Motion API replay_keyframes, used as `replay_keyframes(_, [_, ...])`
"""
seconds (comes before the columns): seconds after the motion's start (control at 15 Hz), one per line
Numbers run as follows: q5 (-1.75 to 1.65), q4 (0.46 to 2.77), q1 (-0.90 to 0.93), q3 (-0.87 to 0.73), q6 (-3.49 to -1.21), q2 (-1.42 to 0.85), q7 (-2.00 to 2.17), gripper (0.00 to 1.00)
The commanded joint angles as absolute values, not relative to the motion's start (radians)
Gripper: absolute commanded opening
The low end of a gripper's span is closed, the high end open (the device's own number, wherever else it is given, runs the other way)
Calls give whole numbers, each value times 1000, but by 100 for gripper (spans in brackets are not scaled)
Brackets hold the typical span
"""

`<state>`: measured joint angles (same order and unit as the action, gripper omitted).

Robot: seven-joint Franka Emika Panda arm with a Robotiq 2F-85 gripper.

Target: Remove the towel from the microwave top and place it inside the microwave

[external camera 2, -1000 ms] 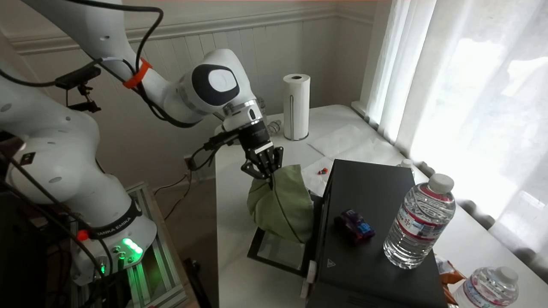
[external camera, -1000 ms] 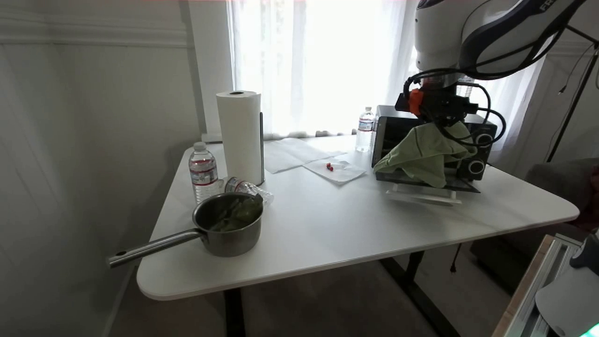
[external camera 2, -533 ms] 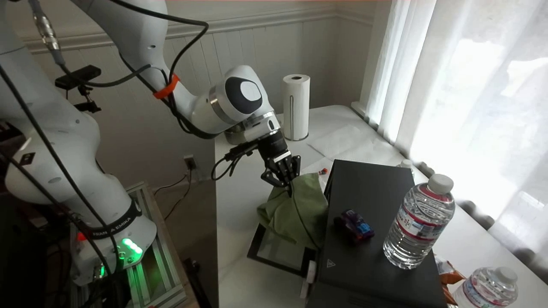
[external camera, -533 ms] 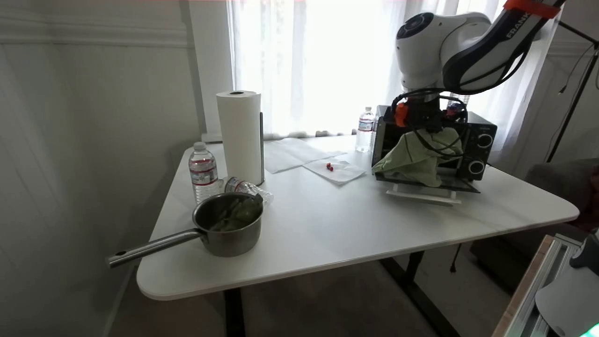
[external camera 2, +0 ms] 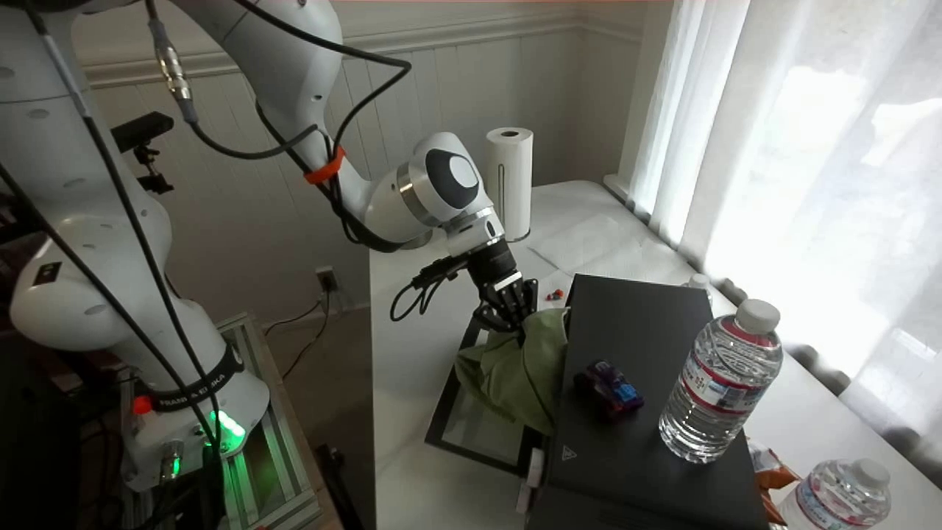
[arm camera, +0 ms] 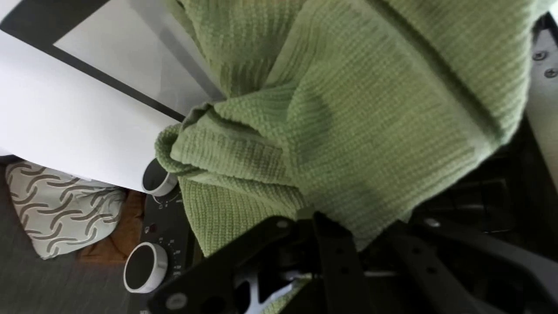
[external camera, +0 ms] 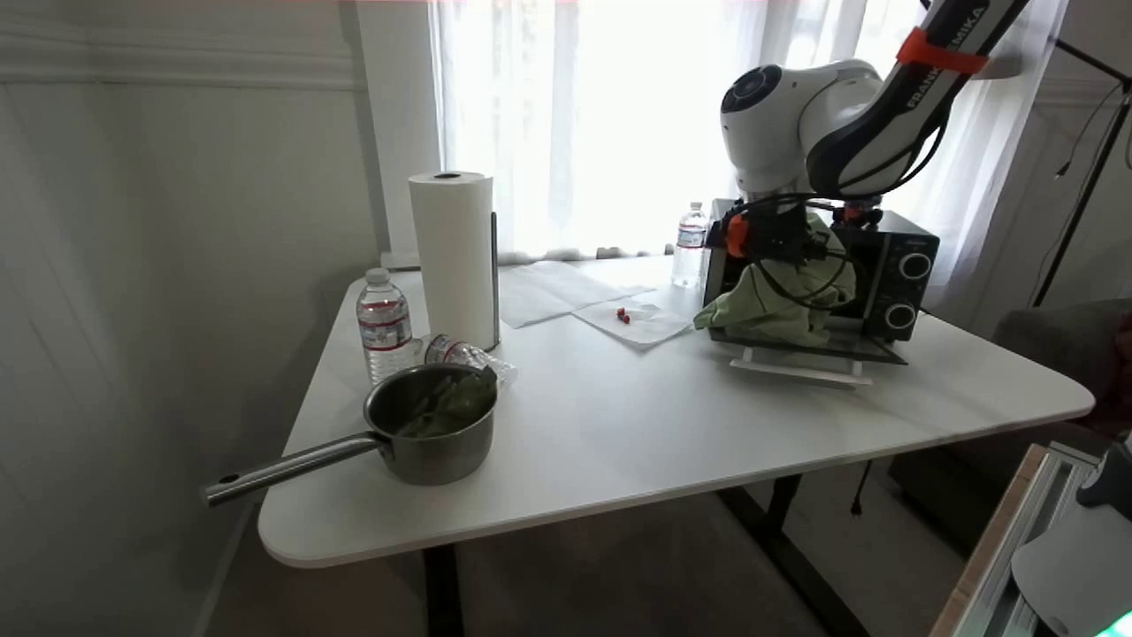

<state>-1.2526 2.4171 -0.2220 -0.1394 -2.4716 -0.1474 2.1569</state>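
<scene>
The green towel (external camera 2: 515, 379) hangs bunched from my gripper (external camera 2: 519, 333), which is shut on it. The towel drapes over the open, lowered door (external camera 2: 478, 434) of the black microwave (external camera 2: 640, 316) and touches its front. In an exterior view the towel (external camera: 765, 305) covers much of the microwave's opening, beside the knobs (external camera: 915, 265); the gripper is in front of the opening. In the wrist view the towel (arm camera: 348, 109) fills the middle, with the fingers (arm camera: 355, 226) against it. The fingertips are partly hidden in the cloth, and the cavity is mostly hidden.
On the microwave stand a water bottle (external camera 2: 721, 383) and a small purple toy car (external camera 2: 609, 389). A white strip (external camera: 800, 370) lies under the door. A paper towel roll (external camera: 453, 261), a pot (external camera: 433, 433) and bottles stand on the table.
My gripper has moved lower and toward the microwave with the towel in it. The towel now bunches against the microwave's front and its upper part rises behind the gripper.
</scene>
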Motion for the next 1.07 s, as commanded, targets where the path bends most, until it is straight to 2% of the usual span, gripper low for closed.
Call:
replay_keyframes(0.0, [-1368, 2344, -200, -169, -2494, -217, 2270, 2])
replay_keyframes(0.27, [-1458, 2282, -199, -167, -2490, -279, 2324, 2])
replay_keyframes(0.33, [-1390, 2323, -207, -158, -2476, -237, 2248, 9])
replay_keyframes(0.73, [-1406, 2293, -206, -156, -2476, -271, 2262, 9])
replay_keyframes(0.8, [-1407, 2293, -206, -156, -2476, -271, 2262, 2])
replay_keyframes(1.0, [-1568, 2227, -189, -173, -2453, -335, 2412, 2])
